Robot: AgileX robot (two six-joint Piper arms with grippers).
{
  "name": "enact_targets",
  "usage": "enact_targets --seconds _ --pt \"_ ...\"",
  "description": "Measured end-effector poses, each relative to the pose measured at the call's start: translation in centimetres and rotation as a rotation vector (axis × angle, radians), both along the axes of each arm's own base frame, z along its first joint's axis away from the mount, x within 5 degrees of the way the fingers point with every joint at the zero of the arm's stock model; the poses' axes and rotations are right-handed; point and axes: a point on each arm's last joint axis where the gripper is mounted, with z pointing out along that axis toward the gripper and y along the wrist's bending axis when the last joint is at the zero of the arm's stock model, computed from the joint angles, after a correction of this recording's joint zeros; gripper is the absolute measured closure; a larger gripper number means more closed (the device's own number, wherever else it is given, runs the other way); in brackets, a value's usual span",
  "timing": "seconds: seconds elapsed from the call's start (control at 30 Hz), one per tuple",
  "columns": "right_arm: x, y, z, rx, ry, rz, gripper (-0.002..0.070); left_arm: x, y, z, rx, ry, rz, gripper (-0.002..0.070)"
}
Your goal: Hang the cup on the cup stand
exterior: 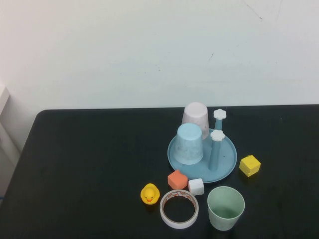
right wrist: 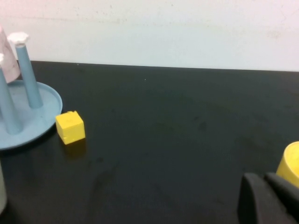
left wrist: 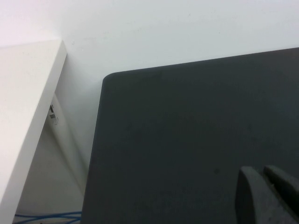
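The cup (exterior: 226,207), pale mint green, stands upright and mouth up near the table's front edge. Behind it is the cup stand (exterior: 227,164), a round light blue tray with two bare flower-capped pegs (exterior: 217,142). A light blue cup (exterior: 190,144) sits upside down on the stand, and a pink-white cup (exterior: 195,117) sits upside down behind that. Neither arm appears in the high view. My left gripper (left wrist: 262,171) is shut over bare black table toward its front. My right gripper (right wrist: 264,177) is shut and empty, to the right of the stand (right wrist: 42,126).
In front of the stand lie a yellow duck (exterior: 149,193), a tape roll (exterior: 179,208), an orange block (exterior: 177,179) and a white block (exterior: 196,186). A yellow cube (exterior: 249,165) sits to its right. A yellow object (right wrist: 290,163) is beside my right gripper. A white cabinet (left wrist: 23,116) flanks the table's left.
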Motion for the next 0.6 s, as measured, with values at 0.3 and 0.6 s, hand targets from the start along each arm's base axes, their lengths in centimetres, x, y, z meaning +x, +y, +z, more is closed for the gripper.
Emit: enact_targets --seconds 0.3,0.6 --pt "-0.02 -0.25 0.02 -0.074 0.005 -0.004 0.0676 0.0 0.0 0.0 0.0 0.0 0.0 0.0678" --pt "-0.03 -0.28 0.01 -0.082 0.008 -0.005 0.0676 0.0 0.0 0.0 0.0 0.0 0.0 0.0678"
